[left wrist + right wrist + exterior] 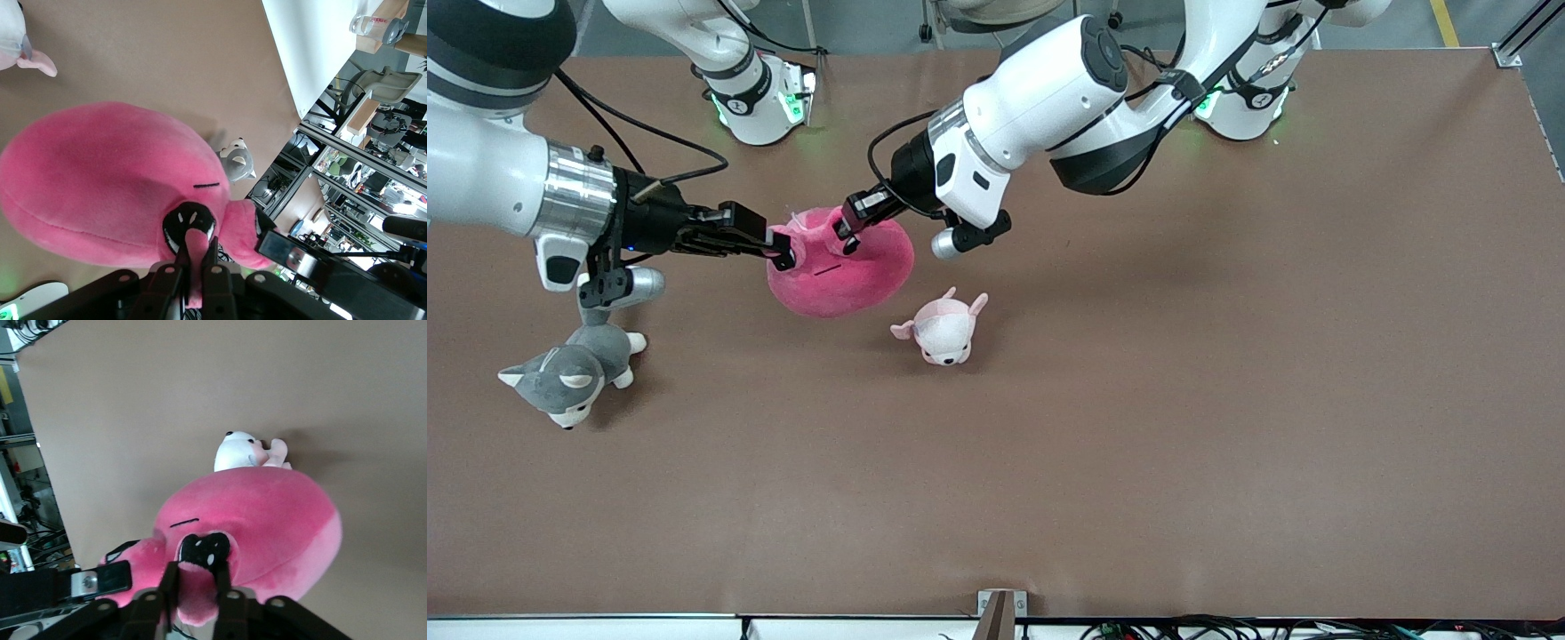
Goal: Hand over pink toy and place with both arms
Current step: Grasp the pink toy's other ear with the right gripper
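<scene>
Mid-handover: left gripper (852,233) clenched on the toy (841,271), fingers (195,283) pinching a pink nub by one eye; right gripper (780,252) closing on the toy too, fingers (170,587) around a fold under the other eye. Toy held up by the left gripper, over the table (1227,400) toward the right arm's end, above a pale plush (944,330), with a grey plush (574,373) under the right wrist. Next, judged: loosen one grip only once the other is firm, then carry and set down.
</scene>
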`<state>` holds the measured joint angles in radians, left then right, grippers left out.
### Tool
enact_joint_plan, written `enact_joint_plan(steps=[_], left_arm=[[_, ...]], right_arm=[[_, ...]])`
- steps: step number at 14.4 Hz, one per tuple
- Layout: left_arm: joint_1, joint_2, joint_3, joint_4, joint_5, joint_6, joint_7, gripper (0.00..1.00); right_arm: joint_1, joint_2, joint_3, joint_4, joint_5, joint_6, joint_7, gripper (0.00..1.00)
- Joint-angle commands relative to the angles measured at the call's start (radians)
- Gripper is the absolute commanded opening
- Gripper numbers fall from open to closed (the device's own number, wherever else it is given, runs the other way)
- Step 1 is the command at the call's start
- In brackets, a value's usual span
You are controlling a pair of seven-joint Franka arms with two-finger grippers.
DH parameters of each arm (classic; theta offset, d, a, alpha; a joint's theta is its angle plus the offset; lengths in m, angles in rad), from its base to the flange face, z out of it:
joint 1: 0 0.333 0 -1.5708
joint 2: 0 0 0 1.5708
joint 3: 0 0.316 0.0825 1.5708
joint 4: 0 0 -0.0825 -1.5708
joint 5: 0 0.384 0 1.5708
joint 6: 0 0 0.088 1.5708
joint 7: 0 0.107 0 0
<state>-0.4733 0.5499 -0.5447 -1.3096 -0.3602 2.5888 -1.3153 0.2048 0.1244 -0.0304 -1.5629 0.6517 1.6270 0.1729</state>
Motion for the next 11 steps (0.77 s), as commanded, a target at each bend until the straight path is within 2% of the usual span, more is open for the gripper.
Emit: enact_joint_plan(steps=[1,2,5,6,7,8,11], left_arm=[[-0.013,0.013,0.002,0.032,-0.011,0.011,-0.012,0.01],[-0.011,0.013,0.002,0.032,-0.011,0.011,-0.012,0.02],[-0.010,0.012,0.002,0.029,-0.011,0.011,-0.024,0.18],[-0.010,0.010,0.002,0.029,-0.009,0.011,-0.025,0.33],[-0.010,0.007,0.003,0.029,0.000,0.011,-0.027,0.72],[-0.010,0.001,0.003,0.027,0.006,0.010,-0.027,1.00],[0.004,-0.007,0.011,0.026,0.007,-0.007,-0.027,1.00]], right_arm=[[0.016,0.000,-0.008,0.003,-0.023,-0.006,0.005,0.02],[0.016,0.000,-0.008,0.003,-0.023,-0.006,0.007,0.01],[0.016,0.000,-0.008,0.003,-0.023,-0.006,0.005,0.01],[0.016,0.000,-0.008,0.003,-0.021,-0.006,0.005,0.01],[0.016,0.000,-0.008,0.003,-0.021,-0.006,0.005,0.01],[0.018,0.000,-0.006,0.006,-0.021,-0.007,0.007,0.01],[0.016,0.000,-0.008,0.010,-0.023,-0.007,0.003,0.00]])
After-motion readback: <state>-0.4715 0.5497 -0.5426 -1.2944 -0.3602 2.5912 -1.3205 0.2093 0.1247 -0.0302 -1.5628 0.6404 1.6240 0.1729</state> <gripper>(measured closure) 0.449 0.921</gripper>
